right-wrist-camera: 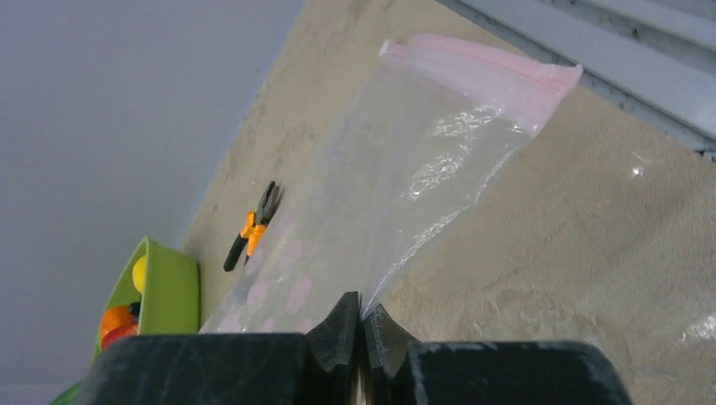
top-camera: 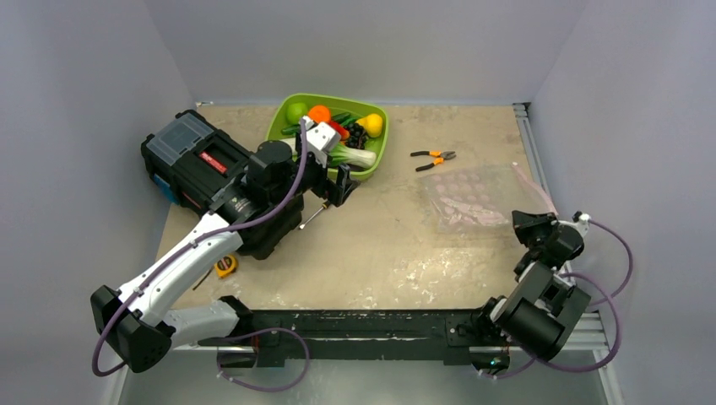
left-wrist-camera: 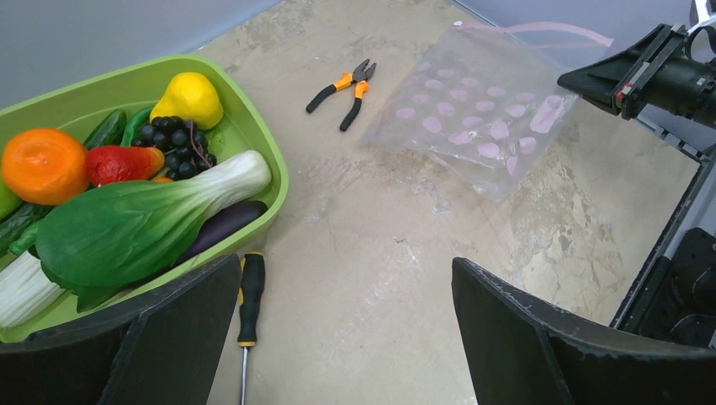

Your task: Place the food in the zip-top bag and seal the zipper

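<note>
The lime-green tray (left-wrist-camera: 253, 135) carries an orange (left-wrist-camera: 44, 164), a yellow lemon (left-wrist-camera: 192, 99), a red pepper (left-wrist-camera: 118, 163), dark grapes (left-wrist-camera: 173, 145). The clear zip-top bag (left-wrist-camera: 481, 118) shows pinkish-purple spots; the pliers (left-wrist-camera: 342, 89) have orange handles.

Plain grey walls (top-camera: 363, 42) close the counter (top-camera: 380, 253) on three sides. Its beige top looks worn and stained under soft, even light. A metal rail (top-camera: 530, 143) follows the right edge.

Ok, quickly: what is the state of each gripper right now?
Left gripper: open, holding nothing.
Right gripper: closed on an edge of the bag.
</note>
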`<action>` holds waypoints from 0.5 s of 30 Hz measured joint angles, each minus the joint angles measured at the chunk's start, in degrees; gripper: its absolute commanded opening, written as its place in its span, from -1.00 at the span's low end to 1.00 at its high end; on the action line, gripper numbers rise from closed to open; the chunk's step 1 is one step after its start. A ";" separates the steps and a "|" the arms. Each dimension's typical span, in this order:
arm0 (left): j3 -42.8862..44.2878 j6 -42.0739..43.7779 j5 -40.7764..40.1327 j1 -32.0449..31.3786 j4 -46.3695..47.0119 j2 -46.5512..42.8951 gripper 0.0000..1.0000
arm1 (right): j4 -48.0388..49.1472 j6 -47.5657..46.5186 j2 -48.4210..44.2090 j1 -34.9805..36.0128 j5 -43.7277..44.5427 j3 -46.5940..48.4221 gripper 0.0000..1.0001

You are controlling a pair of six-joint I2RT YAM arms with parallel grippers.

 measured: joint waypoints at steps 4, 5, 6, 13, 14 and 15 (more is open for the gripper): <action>0.00 0.00 0.94 0.00 -0.02 0.00 0.86 | -3.58 -1.51 -9.46 0.98 -0.50 0.22 -1.00; 0.02 -0.02 1.09 0.00 -0.04 0.02 0.86 | -5.20 -2.14 -12.46 1.95 -0.33 0.70 -1.00; 0.02 -0.04 1.18 0.00 -0.04 0.04 0.86 | -6.84 -2.84 -14.86 3.13 -0.04 1.38 -1.00; 0.52 -0.33 1.49 0.00 -0.26 0.15 0.84 | -20.83 -12.11 -25.03 23.65 9.22 14.29 -1.00; 0.66 -0.46 1.49 0.00 -0.31 0.17 0.85 | -21.92 -13.20 -25.03 25.64 9.97 15.89 -1.00; 0.72 -0.61 1.49 0.00 -0.28 0.17 0.85 | -23.82 -14.62 -25.03 28.11 10.75 17.86 -1.00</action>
